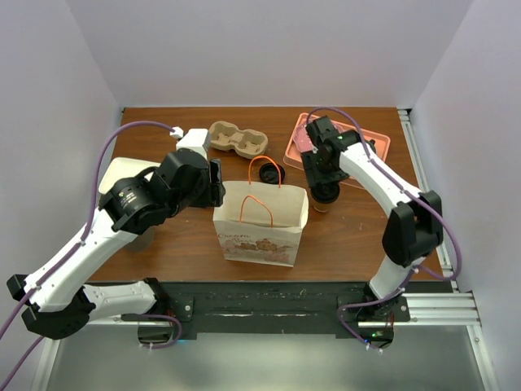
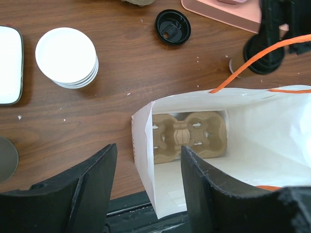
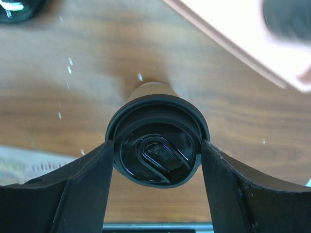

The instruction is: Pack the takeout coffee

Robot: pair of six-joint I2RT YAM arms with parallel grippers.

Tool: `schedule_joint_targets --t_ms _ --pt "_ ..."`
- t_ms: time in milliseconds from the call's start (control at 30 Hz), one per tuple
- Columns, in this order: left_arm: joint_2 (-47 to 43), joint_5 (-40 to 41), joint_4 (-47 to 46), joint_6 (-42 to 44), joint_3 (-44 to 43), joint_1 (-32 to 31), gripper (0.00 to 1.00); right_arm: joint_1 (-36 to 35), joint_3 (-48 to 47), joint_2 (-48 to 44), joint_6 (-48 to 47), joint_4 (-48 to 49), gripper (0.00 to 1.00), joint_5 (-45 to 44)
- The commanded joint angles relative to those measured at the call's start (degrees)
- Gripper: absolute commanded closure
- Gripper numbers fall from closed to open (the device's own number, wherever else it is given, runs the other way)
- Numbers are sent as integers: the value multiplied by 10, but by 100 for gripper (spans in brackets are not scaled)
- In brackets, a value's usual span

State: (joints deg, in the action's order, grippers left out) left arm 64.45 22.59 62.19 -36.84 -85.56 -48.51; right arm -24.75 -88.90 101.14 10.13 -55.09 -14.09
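Black, glossy plastic caps the takeout coffee (image 3: 158, 141): a round lid with a raised rim and a small oval sip tab, above pale tan paper sides that taper down. The cup is held upright above bare wood, just right of the paper bag (image 1: 260, 228) and near the front edge of the pink tray (image 1: 378, 142). The right gripper (image 3: 155, 150) has its two matte black fingers set flush against opposite sides of the lid rim, clasping the cup there. The left gripper (image 2: 149, 148) hangs over the bag's left end with its jaws spread and nothing pinched; the bag's thin white side wall runs up between them. The bag is crisp white paper, printed on the front, with thin orange cord handles (image 1: 260, 204), and its mouth gapes open. On its floor lies a pulp carrier (image 2: 189, 136), rough brown moulded fibre with two round wells. A second carrier (image 1: 238, 138) of the same fibre sits at the back of the table. A loose black lid (image 2: 173, 26) and a stack of round white discs (image 2: 66, 56) rest on the dark, fine-grained wood, which shows small white flecks. Plain pale walls (image 1: 260, 49) enclose the table on three sides.
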Motion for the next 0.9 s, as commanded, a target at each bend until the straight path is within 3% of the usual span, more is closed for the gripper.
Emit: schedule_joint_targets --t_ms 0,267,633,867 --pt "-3 21 -8 13 -15 1 40 4 44 -93 36 -49 34 -10" --pt "0 15 -9 12 4 1 40 6 187 -223 111 -16 34 22" --pt "35 -13 -30 35 12 4 39 5 263 -260 156 5 33 -5" --pt "43 -23 -28 46 21 18 39 5 249 -271 149 -7 17 -7"
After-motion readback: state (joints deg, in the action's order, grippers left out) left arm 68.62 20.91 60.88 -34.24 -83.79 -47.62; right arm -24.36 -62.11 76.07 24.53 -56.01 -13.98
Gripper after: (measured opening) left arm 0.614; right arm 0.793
